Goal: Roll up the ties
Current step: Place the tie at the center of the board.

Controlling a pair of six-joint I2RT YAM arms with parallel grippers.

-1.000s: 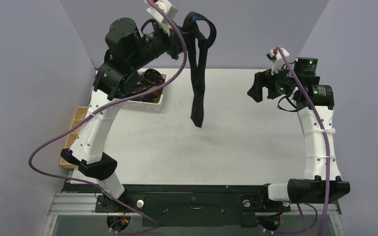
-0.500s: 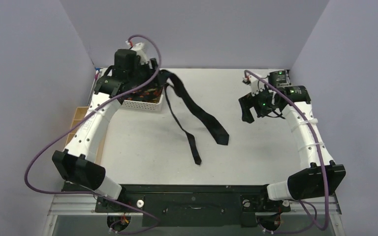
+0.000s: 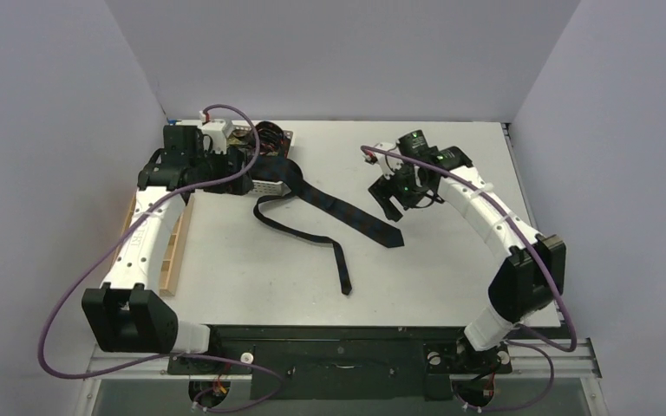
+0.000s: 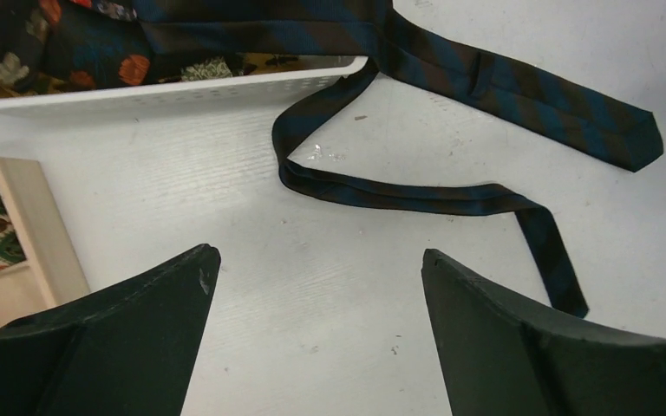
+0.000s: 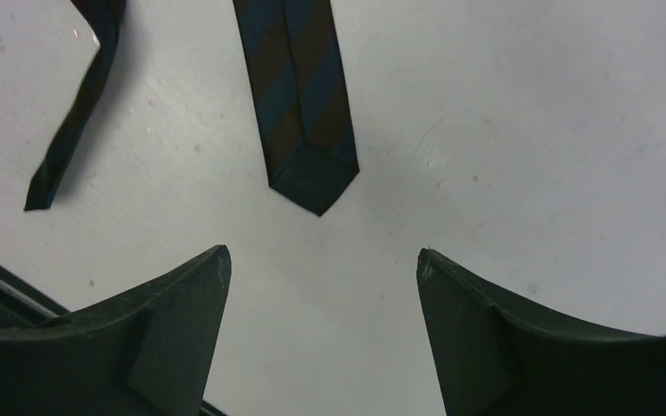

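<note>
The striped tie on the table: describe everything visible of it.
The tie is dark fabric with diagonal blue and brown stripes, unrolled. Its upper part drapes over the white basket rim; the wide pointed end lies flat on the table, the narrow tail loops back beside it. The left hand and right hand, both open, touch nothing.

Place: a robotics lab, set up as an enclosed test cell.
Enclosure: plain lavender-grey walls [image 3: 52,130] shut the bench in on 3 sides.
Work surface: a white table [image 3: 451,269], scuffed and speckled in the wrist views.
Machinery: the left arm [image 3: 143,243] and right arm [image 3: 494,221] were bolted to a black base plate [image 3: 347,347] over a metal frame [image 3: 130,360] at the near edge.
Wiring: purple cables [image 3: 225,106] ran exposed along both arms.
Props: a white lattice basket [image 3: 264,185] and a pale wooden tray [image 3: 176,260] stood at the left.
</note>
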